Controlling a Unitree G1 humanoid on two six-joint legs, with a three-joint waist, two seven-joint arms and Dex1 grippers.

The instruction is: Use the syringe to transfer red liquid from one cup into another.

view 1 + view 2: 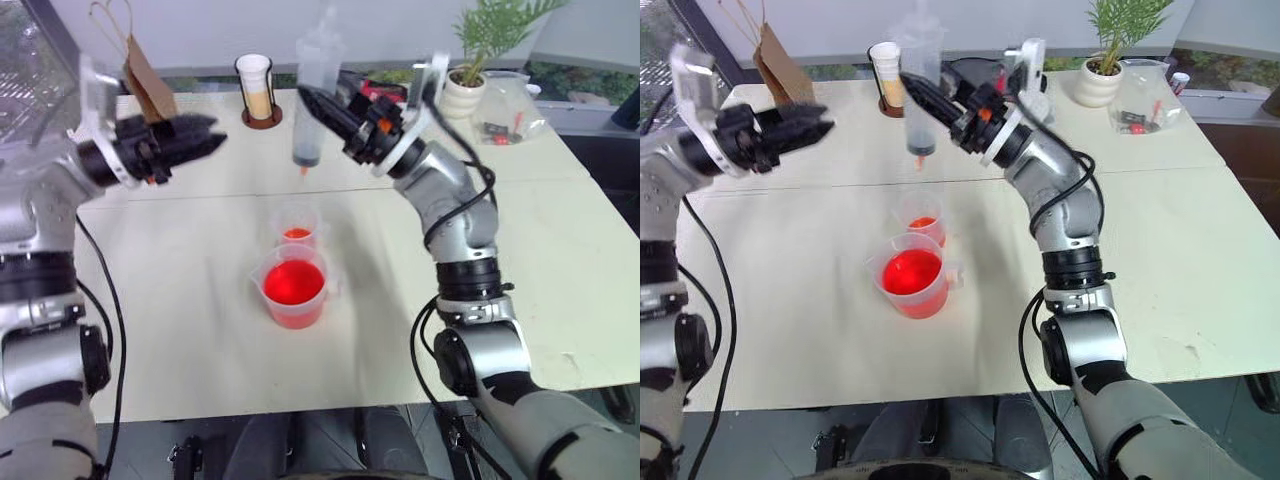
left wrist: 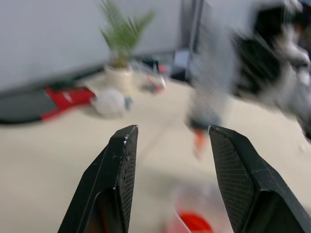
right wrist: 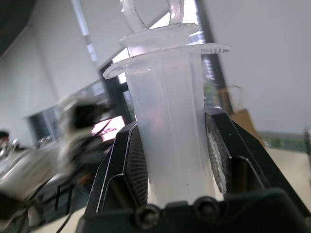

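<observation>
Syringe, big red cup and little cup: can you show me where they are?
syringe (image 1: 312, 95): left eye view, middle of its clear barrel.
big red cup (image 1: 293, 290): left eye view, the red liquid's surface inside.
little cup (image 1: 297, 232): left eye view, its thin red layer.

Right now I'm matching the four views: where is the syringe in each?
Left eye: syringe top centre, upright, tip down above the small cup.
Right eye: top, left of centre, in the right gripper.
Left wrist: blurred upright shape beyond the fingers.
Right wrist: centre, barrel between the fingers.
Shared landmark: potted plant.
</observation>
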